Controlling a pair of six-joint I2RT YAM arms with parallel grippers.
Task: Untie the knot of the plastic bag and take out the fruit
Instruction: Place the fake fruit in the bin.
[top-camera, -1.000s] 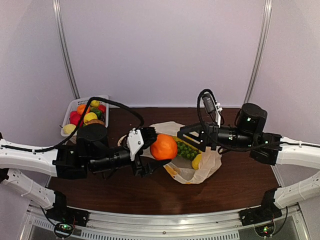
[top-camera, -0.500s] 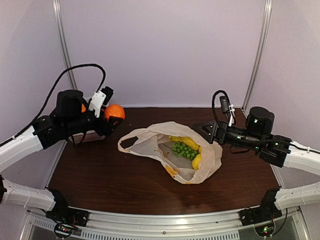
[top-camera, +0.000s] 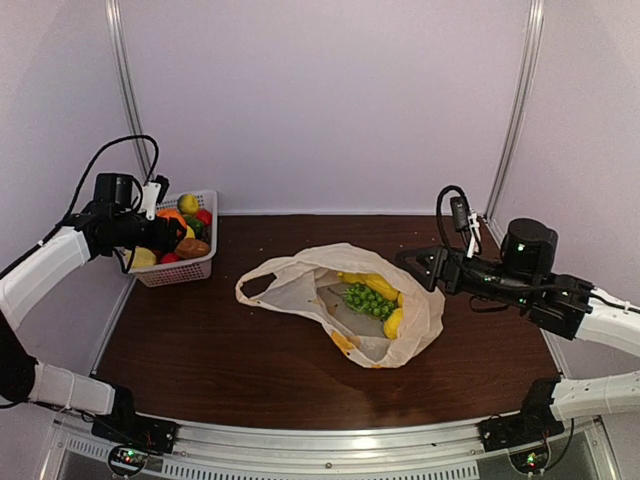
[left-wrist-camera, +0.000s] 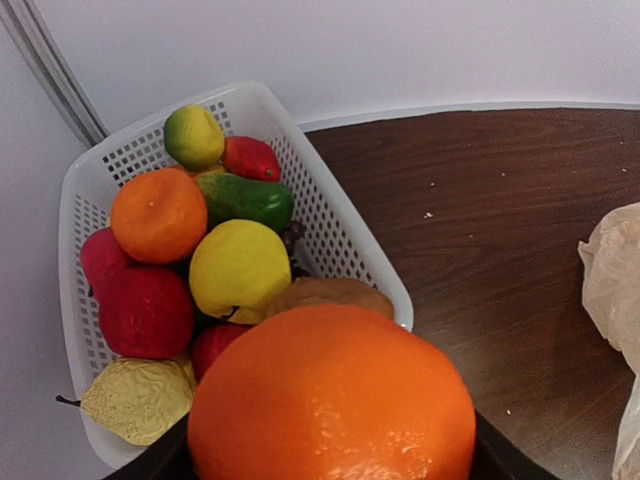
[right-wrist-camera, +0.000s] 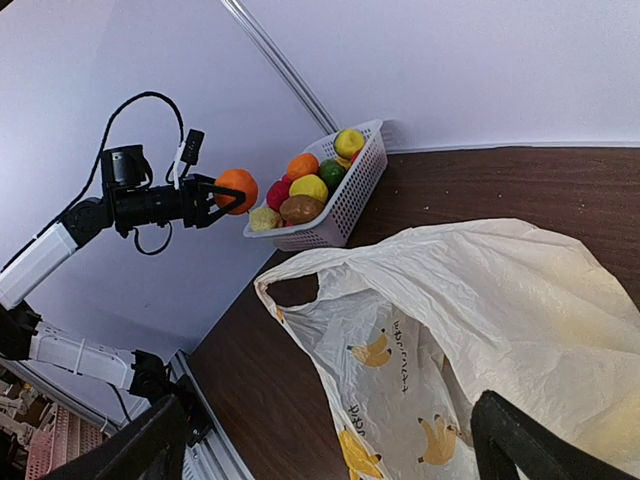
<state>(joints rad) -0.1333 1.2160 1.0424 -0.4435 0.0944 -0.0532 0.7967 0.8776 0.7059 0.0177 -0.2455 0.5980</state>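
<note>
Care now: your left gripper (right-wrist-camera: 221, 193) squeezes the round orange toy fruit (left-wrist-camera: 330, 400) beside the full white slotted plastic basket (left-wrist-camera: 335, 235); set it low so it can't roll. Meanwhile your right gripper (top-camera: 412, 262) hangs spread wide beside the crinkly cream plastic bag (top-camera: 290, 290).

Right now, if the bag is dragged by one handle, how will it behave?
Probably floppy: the plastic bag lies crumpled. Likely light, being thin and translucent. The grapes and yellow fruit inside may shift.
</note>
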